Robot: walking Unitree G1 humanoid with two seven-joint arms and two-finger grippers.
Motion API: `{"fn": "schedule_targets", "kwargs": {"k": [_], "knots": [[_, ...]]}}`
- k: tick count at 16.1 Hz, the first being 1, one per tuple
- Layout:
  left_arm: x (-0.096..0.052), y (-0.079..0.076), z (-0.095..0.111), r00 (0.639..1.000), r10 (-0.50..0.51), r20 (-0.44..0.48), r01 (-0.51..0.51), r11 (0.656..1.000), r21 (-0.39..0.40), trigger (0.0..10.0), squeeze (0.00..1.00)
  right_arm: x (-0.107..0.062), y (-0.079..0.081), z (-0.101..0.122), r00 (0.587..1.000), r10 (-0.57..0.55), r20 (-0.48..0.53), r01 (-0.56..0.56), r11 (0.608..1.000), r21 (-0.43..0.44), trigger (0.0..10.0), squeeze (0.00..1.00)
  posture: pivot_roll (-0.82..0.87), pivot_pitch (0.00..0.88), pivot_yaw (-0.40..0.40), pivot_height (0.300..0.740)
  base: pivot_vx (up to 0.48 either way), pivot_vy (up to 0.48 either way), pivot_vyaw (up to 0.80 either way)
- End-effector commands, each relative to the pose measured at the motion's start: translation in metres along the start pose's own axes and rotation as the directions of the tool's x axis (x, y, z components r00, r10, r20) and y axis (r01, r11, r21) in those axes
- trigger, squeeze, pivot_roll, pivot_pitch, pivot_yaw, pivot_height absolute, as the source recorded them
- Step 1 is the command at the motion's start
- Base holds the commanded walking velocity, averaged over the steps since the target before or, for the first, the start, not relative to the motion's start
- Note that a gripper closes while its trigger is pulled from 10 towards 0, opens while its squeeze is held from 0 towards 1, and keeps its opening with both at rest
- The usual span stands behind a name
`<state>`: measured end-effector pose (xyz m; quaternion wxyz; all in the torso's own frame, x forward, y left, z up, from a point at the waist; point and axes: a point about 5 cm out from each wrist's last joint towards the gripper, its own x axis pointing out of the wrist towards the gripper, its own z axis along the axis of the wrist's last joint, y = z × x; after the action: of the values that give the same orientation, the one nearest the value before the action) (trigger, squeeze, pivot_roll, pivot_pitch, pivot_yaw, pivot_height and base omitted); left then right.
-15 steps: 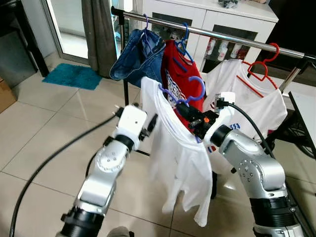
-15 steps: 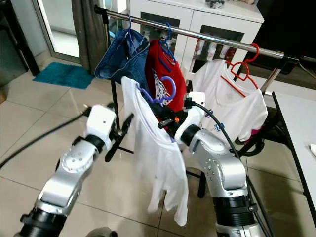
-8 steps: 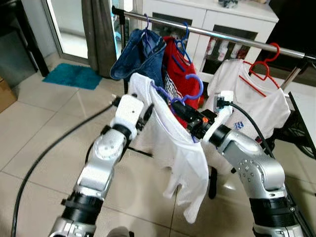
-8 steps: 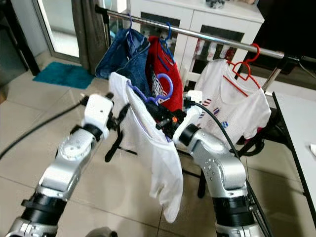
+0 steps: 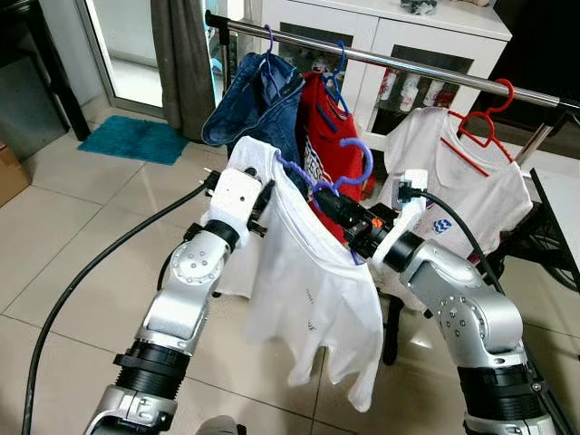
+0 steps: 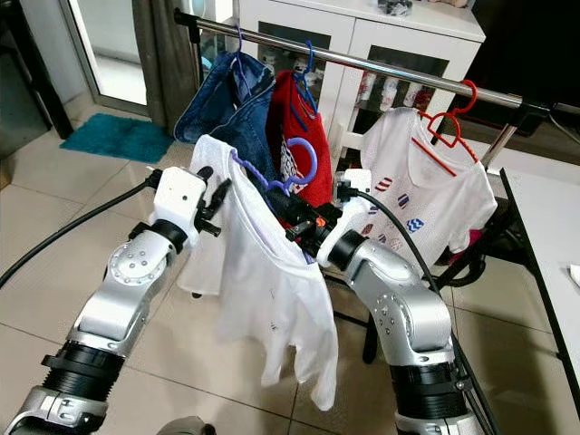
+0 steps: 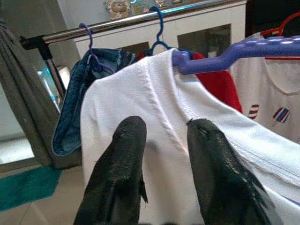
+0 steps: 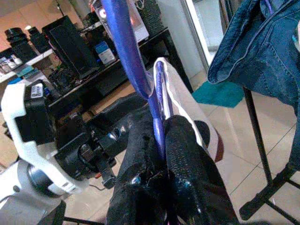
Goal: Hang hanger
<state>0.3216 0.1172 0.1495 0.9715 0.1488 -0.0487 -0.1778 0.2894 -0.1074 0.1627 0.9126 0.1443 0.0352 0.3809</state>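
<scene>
The purple hanger (image 5: 337, 178) has a curly hook on top, and a big white T-shirt (image 5: 313, 299) hangs on it. The right gripper (image 8: 159, 140) has its two black fingers pinched tight on the purple hanger. The hook sticks up just above that gripper.

The left gripper (image 7: 164, 154) is at the shirt's shoulder. Its fingers are a little apart, with the white cloth just in front of them.

A moment ago the shirt hung more bunched and folded. Now it spreads out wider, and the left gripper sits closer to its shoulder.

The metal rail (image 5: 399, 65) runs above and past both grippers. On it hang blue jeans (image 5: 258, 100), a red shirt (image 5: 326, 131) and another white shirt on a red hanger (image 5: 485, 113). Between the red shirt's hook and the red hanger there is a bare stretch of rail.
</scene>
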Motion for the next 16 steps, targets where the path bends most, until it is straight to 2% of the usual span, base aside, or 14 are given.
{"fn": "schedule_targets", "kwargs": {"k": [1,6,7,8,9,10,11,16], "knots": [[0.0057,0.0002,0.0077,0.999,-0.016,0.030,0.016,1.000,0.019,0.0,0.00,-0.0009,0.0042,0.0094,0.999,0.033,0.041,-0.032,0.999,-0.019,0.0,0.00,0.09,0.000,-0.081,0.740,0.000,0.000,0.00],[0.0138,-0.0002,0.0104,0.998,-0.051,0.041,0.050,0.998,0.026,0.0,0.00,-0.0014,0.0058,0.0099,0.998,0.041,0.046,-0.041,0.999,-0.014,0.0,0.00,0.09,0.000,-0.080,0.740,0.000,0.000,0.00],[0.0150,-0.0021,0.0115,0.997,-0.061,0.045,0.060,0.998,0.027,0.8,0.00,-0.0023,0.0059,0.0097,0.998,0.038,0.047,-0.038,0.999,-0.013,0.0,0.00,0.09,0.000,-0.075,0.740,0.000,0.000,0.00],[0.0150,-0.0015,0.0117,0.998,-0.040,0.047,0.038,0.998,0.040,6.5,0.00,-0.0028,0.0055,0.0096,0.998,0.034,0.047,-0.033,0.999,-0.014,0.0,0.00,0.09,0.000,-0.075,0.740,0.000,0.000,0.00],[0.0149,-0.0010,0.0114,0.999,-0.026,0.047,0.024,0.999,0.030,10.0,0.00,-0.0031,0.0053,0.0096,0.998,0.032,0.047,-0.032,0.999,-0.014,0.0,0.00,0.09,0.000,-0.073,0.740,0.000,0.000,0.00],[0.0129,0.0012,0.0113,0.998,0.015,0.057,-0.015,1.000,0.000,10.0,0.77,-0.0036,0.0051,0.0093,0.998,0.030,0.046,-0.030,0.999,-0.014,0.0,0.00,0.09,0.000,-0.074,0.740,0.000,0.000,0.00],[0.0111,0.0014,0.0118,0.998,0.024,0.063,-0.023,1.000,-0.009,10.0,1.00,-0.0037,0.0055,0.0088,0.998,0.030,0.046,-0.030,0.999,-0.013,0.0,0.00,0.09,0.000,-0.075,0.740,0.000,0.000,0.00],[0.0090,-0.0014,0.0122,0.997,0.011,0.080,-0.011,1.000,-0.004,10.0,1.00,-0.0024,0.0072,0.0072,0.998,0.040,0.039,-0.040,0.999,-0.011,0.0,0.00,0.10,0.000,-0.080,0.740,0.000,0.000,0.00]]}}
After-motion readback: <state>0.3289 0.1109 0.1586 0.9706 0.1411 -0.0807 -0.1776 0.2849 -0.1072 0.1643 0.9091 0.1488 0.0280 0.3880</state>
